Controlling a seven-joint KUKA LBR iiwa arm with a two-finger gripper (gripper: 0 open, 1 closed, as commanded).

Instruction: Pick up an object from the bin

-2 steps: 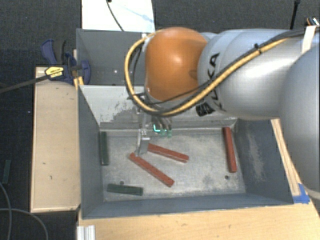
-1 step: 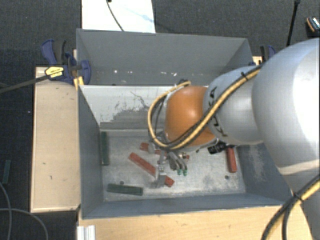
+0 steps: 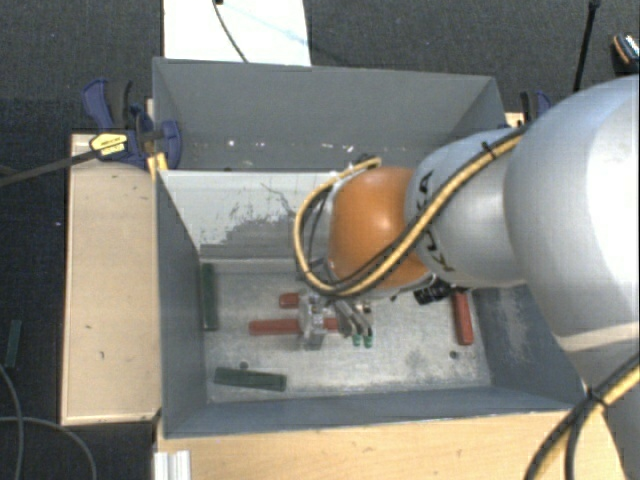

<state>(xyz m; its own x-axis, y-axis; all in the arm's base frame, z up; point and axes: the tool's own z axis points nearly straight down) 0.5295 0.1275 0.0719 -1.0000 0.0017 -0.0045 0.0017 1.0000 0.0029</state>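
My gripper (image 3: 317, 328) is down near the bin floor, a little left of centre, under the arm's orange cover. It stands at the right end of a red-brown stick (image 3: 272, 326) that lies flat and points left. A shorter red-brown piece (image 3: 289, 300) lies just behind that stick. The gripper has two small green tips on its right.
A dark green bar (image 3: 208, 296) lies along the left wall, and another dark green bar (image 3: 250, 378) rests near the front left. A red-brown rod (image 3: 463, 320) lies at the right, next to a small black thing (image 3: 431, 293). The arm covers the bin's right back.
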